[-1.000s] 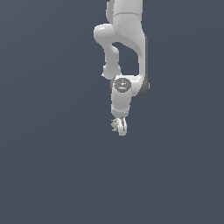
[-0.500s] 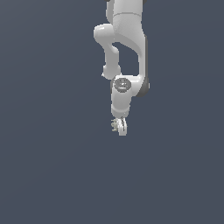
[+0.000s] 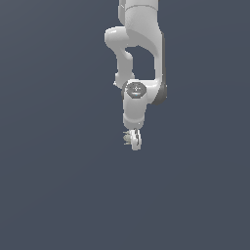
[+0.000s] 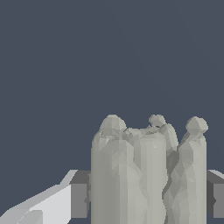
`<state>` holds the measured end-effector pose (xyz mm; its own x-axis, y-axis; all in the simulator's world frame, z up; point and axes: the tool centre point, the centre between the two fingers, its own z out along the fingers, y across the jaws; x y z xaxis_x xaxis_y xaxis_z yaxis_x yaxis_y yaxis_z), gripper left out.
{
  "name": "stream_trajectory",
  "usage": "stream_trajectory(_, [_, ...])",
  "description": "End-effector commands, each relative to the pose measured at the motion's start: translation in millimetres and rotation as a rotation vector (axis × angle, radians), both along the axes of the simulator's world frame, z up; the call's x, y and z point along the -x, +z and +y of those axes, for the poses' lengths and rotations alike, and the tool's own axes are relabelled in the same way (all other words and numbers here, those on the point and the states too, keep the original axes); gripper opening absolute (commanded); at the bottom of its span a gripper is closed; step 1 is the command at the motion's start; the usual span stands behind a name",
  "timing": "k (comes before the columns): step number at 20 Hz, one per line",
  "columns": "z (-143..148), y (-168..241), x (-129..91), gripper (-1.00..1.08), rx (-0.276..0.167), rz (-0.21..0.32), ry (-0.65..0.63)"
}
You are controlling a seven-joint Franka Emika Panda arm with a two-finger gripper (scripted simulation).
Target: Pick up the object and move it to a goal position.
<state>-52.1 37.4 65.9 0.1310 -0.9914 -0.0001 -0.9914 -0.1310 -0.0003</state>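
Pincer (image 3: 133, 140) clamped on the object (image 3: 128, 138), the pale knobbly lump sitting between its fingers (image 4: 52, 205), hanging mid-scene under the arm (image 3: 141, 49); best to carry smoothly, keep the squeeze steady, no jerks toward the goal.

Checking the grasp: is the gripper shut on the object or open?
Shut on the object. In the wrist view it fills the space between the fingers; in the exterior view it sits at the gripper tip.
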Motion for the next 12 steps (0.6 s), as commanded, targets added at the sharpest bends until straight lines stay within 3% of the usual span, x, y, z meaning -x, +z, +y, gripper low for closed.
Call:
stream_trajectory(1, [-2, 15, -3, -1.00, 0.000, -0.001, -0.001])
stream_trajectory(12, [-14, 94, -21, -1.00, 0.001, 0.000, -0.001])
